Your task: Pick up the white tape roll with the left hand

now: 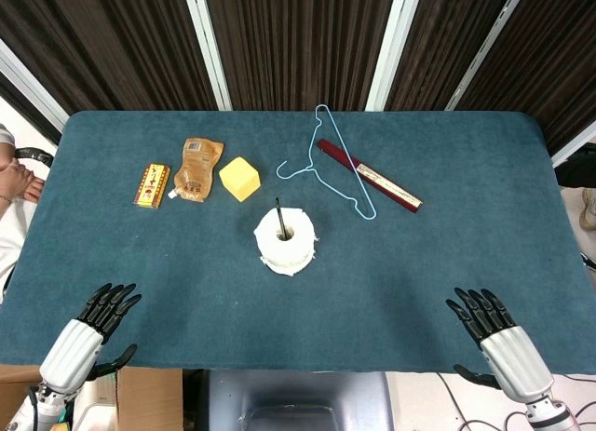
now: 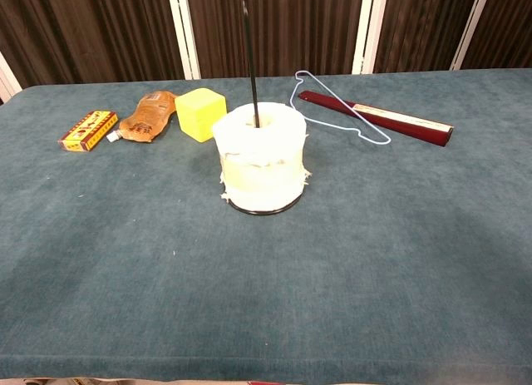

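The white tape roll (image 1: 286, 238) (image 2: 261, 158) stands upright in the middle of the blue table, threaded on a thin black rod over a round black base. My left hand (image 1: 96, 324) hovers at the near left table edge, fingers spread, holding nothing, well short of the roll. At the near right edge my right hand (image 1: 492, 330) is likewise spread and empty. Neither hand shows in the chest view.
A yellow cube (image 1: 239, 179) (image 2: 200, 113), a brown pouch (image 1: 195, 168) (image 2: 147, 115) and a small yellow-red box (image 1: 152, 184) (image 2: 88, 130) lie left of the roll at the back. A light-blue wire hanger (image 1: 337, 166) (image 2: 341, 112) and a dark red flat case (image 1: 370, 175) (image 2: 378, 118) lie back right.
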`<state>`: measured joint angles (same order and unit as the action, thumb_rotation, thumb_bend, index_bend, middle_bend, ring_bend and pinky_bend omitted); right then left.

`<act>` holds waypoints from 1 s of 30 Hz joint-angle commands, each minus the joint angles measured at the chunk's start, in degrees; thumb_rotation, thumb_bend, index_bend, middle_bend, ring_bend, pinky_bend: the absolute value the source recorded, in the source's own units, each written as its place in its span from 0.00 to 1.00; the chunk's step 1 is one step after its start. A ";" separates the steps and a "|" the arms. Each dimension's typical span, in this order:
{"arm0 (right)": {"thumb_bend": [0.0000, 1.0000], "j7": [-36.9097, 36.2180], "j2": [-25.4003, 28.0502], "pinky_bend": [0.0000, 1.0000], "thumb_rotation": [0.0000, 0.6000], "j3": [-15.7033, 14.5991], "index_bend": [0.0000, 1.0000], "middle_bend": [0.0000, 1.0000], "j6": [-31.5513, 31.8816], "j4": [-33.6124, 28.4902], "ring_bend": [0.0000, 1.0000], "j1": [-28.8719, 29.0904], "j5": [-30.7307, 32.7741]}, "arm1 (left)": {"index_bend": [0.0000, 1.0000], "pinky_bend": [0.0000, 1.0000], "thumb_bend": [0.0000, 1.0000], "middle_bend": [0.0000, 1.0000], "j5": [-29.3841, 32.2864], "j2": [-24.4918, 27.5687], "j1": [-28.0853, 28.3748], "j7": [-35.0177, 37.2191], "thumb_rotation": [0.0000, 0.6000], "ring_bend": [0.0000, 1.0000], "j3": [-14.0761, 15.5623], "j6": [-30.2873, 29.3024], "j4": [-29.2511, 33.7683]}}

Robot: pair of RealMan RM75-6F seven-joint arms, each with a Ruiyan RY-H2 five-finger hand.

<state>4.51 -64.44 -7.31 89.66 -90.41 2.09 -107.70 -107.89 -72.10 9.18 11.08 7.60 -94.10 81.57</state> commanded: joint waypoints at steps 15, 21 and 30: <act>0.06 -0.47 -0.07 0.00 1.00 0.68 0.00 0.00 -1.65 -1.18 0.00 0.83 1.73 | 0.00 0.03 0.34 0.00 11.33 -22.98 9.49 22.12 1.00 0.00 -7.97 13.04 -6.41; 0.06 -1.34 0.35 0.00 1.00 1.13 0.00 0.00 -1.14 -0.91 0.00 0.82 2.46 | 0.00 0.03 0.34 0.00 16.76 -28.66 13.91 13.79 1.00 0.00 -13.56 18.89 -7.19; 0.06 -1.66 0.83 0.00 1.00 1.56 0.00 0.00 -2.60 -1.24 0.00 1.45 3.98 | 0.00 0.03 0.33 0.00 22.67 -34.92 18.83 9.00 1.00 0.00 -18.41 24.57 -9.31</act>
<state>2.87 -63.63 -5.76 87.07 -91.64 3.53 -103.74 -86.09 -106.18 27.27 20.87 -10.06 -70.29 72.80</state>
